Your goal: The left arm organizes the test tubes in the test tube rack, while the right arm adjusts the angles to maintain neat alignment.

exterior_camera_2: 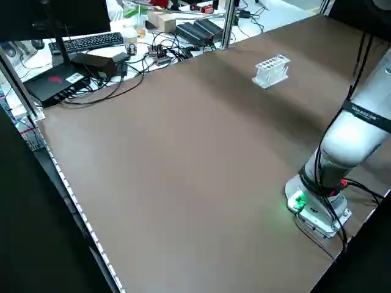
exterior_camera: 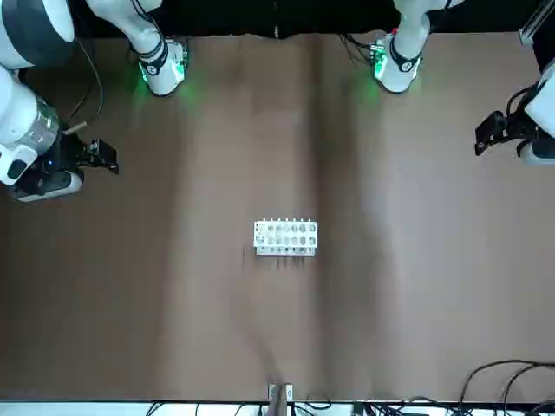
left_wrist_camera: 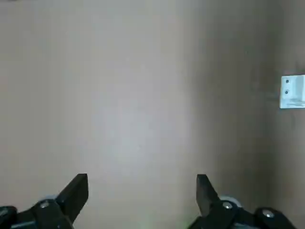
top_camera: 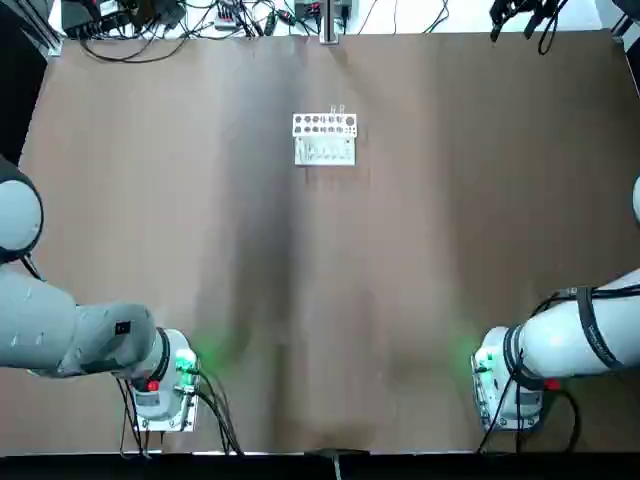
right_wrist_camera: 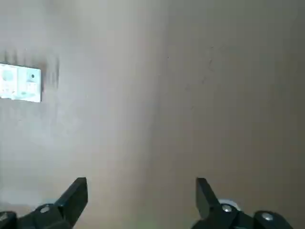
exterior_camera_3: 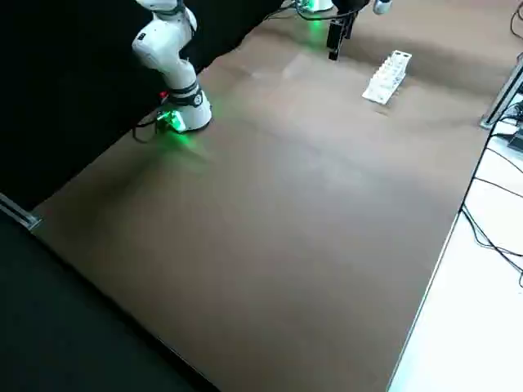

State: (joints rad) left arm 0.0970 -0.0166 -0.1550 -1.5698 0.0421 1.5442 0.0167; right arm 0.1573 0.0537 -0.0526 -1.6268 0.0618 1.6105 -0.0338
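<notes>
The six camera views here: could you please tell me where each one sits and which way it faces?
Top: overhead, looking down on the rack; both arm bases show.
Front: across the table, facing the robot; both arms show.
Left side: raised, looking diagonally over the table; one arm's base shows.
Right side: raised on the opposite side; one arm and a gripper show.
Left wrist: above bare table; open left gripper.
Right wrist: likewise; open right gripper.
All six share the rack.

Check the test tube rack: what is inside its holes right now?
The test tube rack shows rows of dark round holes in its upper plate. Faint thin tips rise at its far edge; what they are, and whether any tubes fill the holes, how many, or which holes, cannot be made out.
</notes>
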